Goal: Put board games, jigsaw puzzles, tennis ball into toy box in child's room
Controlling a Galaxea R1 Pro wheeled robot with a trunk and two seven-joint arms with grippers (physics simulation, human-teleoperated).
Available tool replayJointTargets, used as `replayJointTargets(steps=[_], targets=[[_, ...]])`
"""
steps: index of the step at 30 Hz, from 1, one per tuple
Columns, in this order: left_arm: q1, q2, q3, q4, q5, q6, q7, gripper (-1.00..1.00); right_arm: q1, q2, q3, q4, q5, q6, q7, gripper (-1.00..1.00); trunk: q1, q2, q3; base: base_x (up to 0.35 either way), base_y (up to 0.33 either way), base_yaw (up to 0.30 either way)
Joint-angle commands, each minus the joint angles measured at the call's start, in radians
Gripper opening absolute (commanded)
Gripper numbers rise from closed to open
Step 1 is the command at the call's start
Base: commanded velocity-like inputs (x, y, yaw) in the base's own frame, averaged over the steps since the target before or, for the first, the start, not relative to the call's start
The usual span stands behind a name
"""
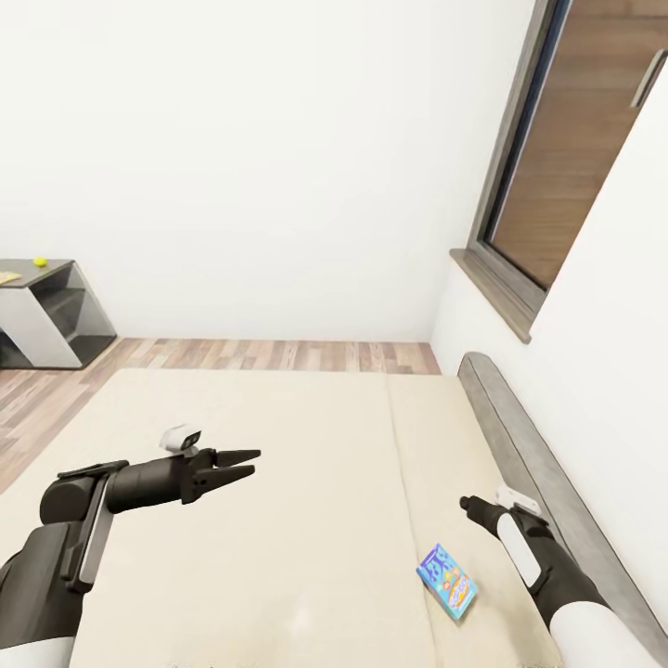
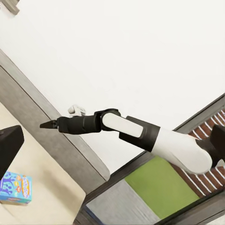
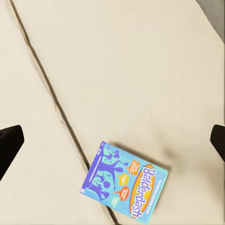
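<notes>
One board game [image 1: 446, 582], a blue box titled Balderdash, lies flat on the beige bed [image 1: 306, 520] near its right side; it also appears in the left wrist view [image 2: 14, 187] and the right wrist view [image 3: 125, 183]. My right gripper [image 1: 467, 504] hovers above and just beyond the box, with its fingers spread wide and nothing between them. Further left, my left gripper [image 1: 252, 464] is open and empty above the middle of the bed. A yellow-green tennis ball [image 1: 39, 263] sits on the grey table [image 1: 56, 311] at the far left. The toy box is out of view.
A grey padded headboard [image 1: 524, 445] runs along the bed's right side against the white wall. Above it is a window with a dark frame [image 1: 520, 278]. Wooden floor [image 1: 278, 354] lies between the bed and the far wall. A flat yellowish item [image 1: 7, 276] rests on the table's edge.
</notes>
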Motion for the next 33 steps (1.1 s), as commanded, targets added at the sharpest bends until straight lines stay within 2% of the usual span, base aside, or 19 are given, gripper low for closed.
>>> replayJointTargets(steps=[1,5,11,33], targets=[[-0.001,0.0,0.001,0.0,0.0,0.011,-0.004,1.0,0.0,-0.005,0.001,0.004,-0.011,0.0,0.0,1.0,0.001,-0.002,-0.004,0.0,0.0,0.0],[-0.001,0.001,0.002,0.001,0.0,0.01,-0.004,1.0,-0.001,-0.024,0.0,0.033,-0.011,-0.012,0.041,1.0,0.001,-0.002,-0.01,0.0,0.0,0.0],[-0.001,-0.001,0.0,0.002,-0.001,0.009,-0.004,1.0,-0.001,-0.031,-0.001,0.043,-0.011,-0.016,0.072,1.0,0.001,-0.002,-0.02,0.0,0.0,0.0],[-0.001,0.001,0.003,0.004,-0.001,0.009,-0.004,1.0,-0.001,-0.032,-0.002,0.047,-0.011,-0.015,0.078,1.0,0.001,-0.002,-0.056,0.0,0.0,0.0]])
